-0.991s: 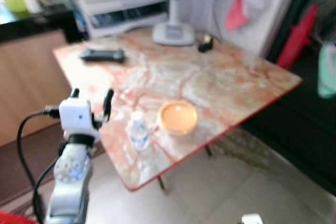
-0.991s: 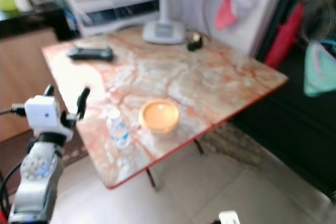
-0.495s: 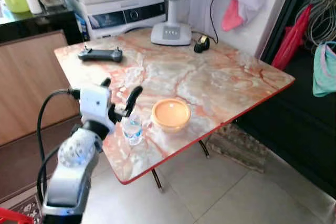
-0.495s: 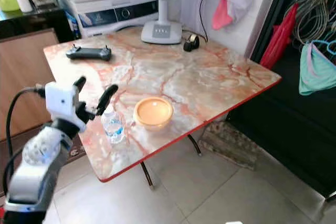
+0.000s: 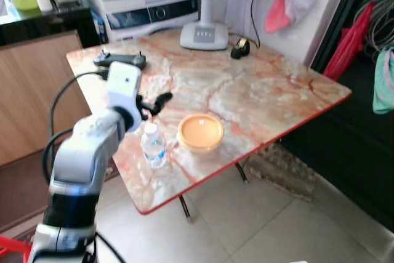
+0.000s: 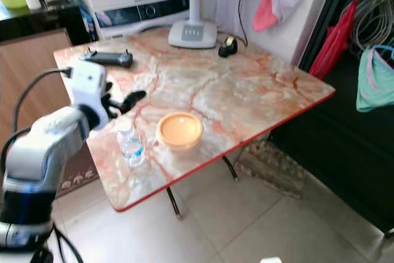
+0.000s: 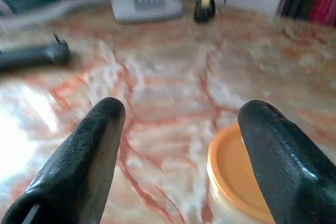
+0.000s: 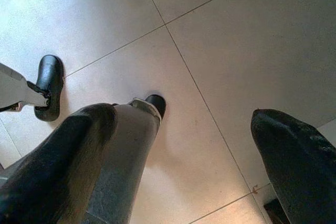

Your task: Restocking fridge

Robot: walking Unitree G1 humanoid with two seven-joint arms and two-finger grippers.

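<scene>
A small clear water bottle (image 5: pixel 152 146) stands upright near the front corner of the marble table (image 5: pixel 265 100). Just right of it sits a round container with an orange lid (image 5: pixel 201 132). My left gripper (image 5: pixel 146 100) hovers open over the table, a little above and behind the bottle, touching nothing. In the left wrist view its black fingers (image 7: pixel 89 150) frame bare marble, with the orange lid (image 7: pixel 236 171) by one fingertip. My right gripper (image 8: pixel 184 116) hangs open over the floor tiles, beside my own leg (image 8: pixel 123 156).
A black controller (image 5: pixel 120 61), a fan base (image 5: pixel 203 35) and a small black tape dispenser (image 5: pixel 239 47) lie at the table's far side. A wooden cabinet (image 5: pixel 37 90) stands to the left. A dark doorway with hanging clothes (image 5: pixel 381 78) is on the right.
My left arm has risen and reached forward, carrying the open gripper from the table's near edge to above and behind the bottle. The bottle and container stay put.
</scene>
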